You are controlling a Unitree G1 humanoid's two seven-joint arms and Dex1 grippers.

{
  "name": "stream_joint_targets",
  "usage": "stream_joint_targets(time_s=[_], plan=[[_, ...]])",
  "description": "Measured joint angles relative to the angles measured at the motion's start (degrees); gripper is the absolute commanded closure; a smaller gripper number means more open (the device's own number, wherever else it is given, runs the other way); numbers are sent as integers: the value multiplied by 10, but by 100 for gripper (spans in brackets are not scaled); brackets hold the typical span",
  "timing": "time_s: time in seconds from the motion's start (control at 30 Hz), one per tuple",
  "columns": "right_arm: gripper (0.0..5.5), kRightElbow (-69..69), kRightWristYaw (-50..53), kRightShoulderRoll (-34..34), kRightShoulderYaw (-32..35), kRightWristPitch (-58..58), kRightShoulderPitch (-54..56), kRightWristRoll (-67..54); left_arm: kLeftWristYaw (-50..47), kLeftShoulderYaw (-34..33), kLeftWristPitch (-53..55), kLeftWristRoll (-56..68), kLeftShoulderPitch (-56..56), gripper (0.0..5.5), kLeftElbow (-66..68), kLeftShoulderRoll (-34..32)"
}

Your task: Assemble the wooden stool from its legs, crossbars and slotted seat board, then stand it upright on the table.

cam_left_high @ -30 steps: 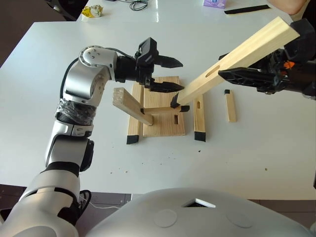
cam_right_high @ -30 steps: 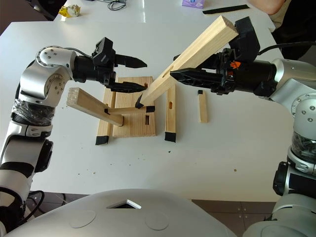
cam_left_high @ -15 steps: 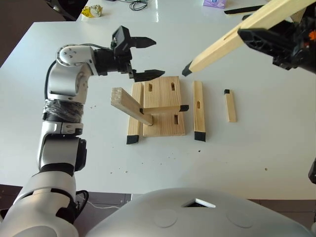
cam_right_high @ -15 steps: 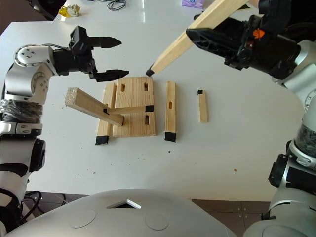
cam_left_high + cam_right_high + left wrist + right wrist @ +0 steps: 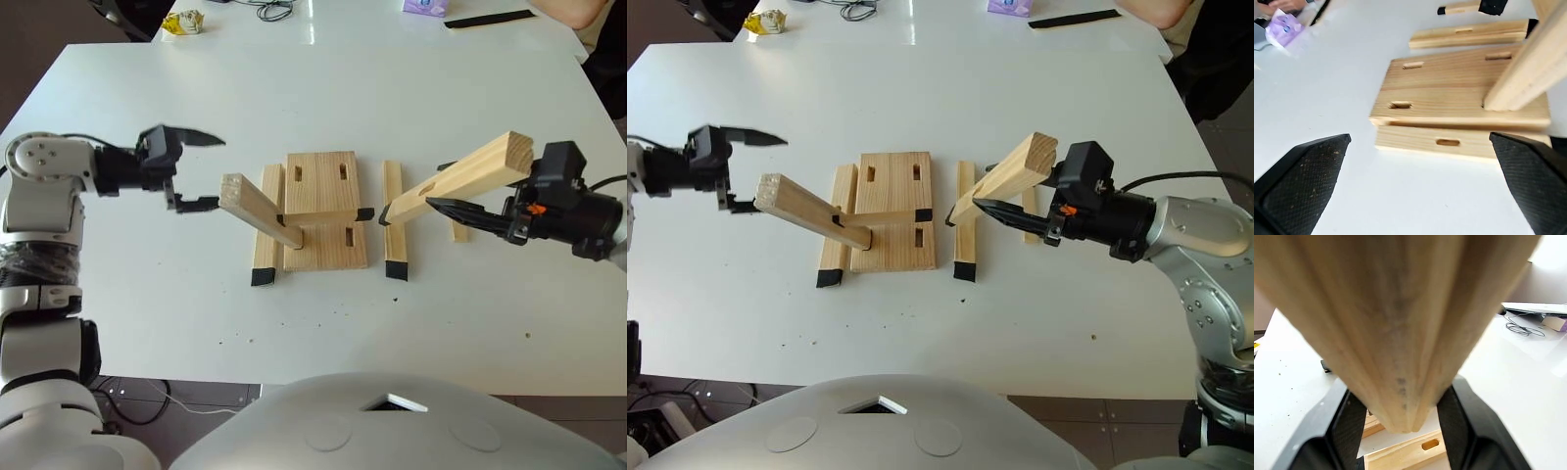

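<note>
Two wooden parts are hard to read. The short crossbar (image 5: 458,233) lies on the bench (image 5: 392,98) mostly hidden beneath the right claw (image 5: 443,201), and the held leg (image 5: 460,181) covers the claw's far finger from the head views. In the right wrist view that leg looms so close that its length is cut off, with a black finger (image 5: 1347,426) pressed against either side of it. The right claw is clamped on the leg. The leg slants low over the bench, and its black-capped end sits above the flat leg (image 5: 394,225), just right of the seat board (image 5: 323,176).

The left claw (image 5: 211,172) is spread wide, just beside the raised end of the slanted leg (image 5: 260,213), whose foot sits in the seat board. Whether a finger touches it cannot be told. A crossbar (image 5: 328,214) juts from the slanted leg, raised above the board, and another flat leg (image 5: 265,240) lies against its left edge.

Compared with half a second ago, the right arm has dropped its leg from high over the far side to near the bench. The left claw has pulled back leftward, away from the board.
</note>
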State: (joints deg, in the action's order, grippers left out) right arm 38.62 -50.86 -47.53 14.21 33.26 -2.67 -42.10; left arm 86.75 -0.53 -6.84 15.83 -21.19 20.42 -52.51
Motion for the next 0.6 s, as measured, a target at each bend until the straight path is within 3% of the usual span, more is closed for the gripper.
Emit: stream_joint_targets(time_s=[0.3, 0.6], plan=[[348, 6, 16, 46, -46, -40, -32, 27, 21, 15, 4, 17, 78, 24, -90, -2], [348, 21, 36, 67, -83, -42, -22, 26, 21, 40, 42, 25, 59, 24, -119, 15]])
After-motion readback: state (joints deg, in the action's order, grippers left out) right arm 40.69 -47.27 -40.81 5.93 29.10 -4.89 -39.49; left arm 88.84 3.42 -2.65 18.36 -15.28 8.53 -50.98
